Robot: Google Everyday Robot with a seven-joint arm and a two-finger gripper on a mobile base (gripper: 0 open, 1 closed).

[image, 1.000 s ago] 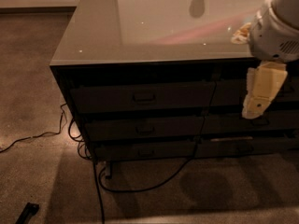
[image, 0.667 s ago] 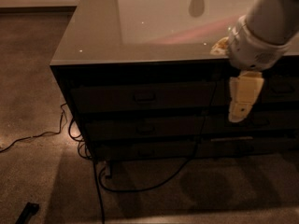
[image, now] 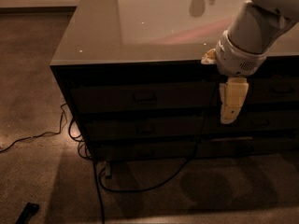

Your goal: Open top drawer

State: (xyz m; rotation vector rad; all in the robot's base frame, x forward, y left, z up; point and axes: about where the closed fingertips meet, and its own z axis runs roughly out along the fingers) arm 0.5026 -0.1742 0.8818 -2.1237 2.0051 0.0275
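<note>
In the camera view, at the front of the dark cabinet (image: 93, 31), the top drawer (image: 107, 97) sits shut, flush w/ the 2 lower drawers (image: 117, 129), its small pull handle (image: 145, 98) at centre. The gripper (image: 230, 115) hangs pointing down before the cabinet face, well right of that handle & about level w/ it, holding nothing. We can tell it's released, not clenched. We judge this the approach; the pull hasn't begun. To do it well we'd shift left, turn the tool to face the front, seat it squarely on the handle, then pull straight out, no sideways drag. We'd also keep clear of the black cable (image: 154, 183) on the floor.
</note>
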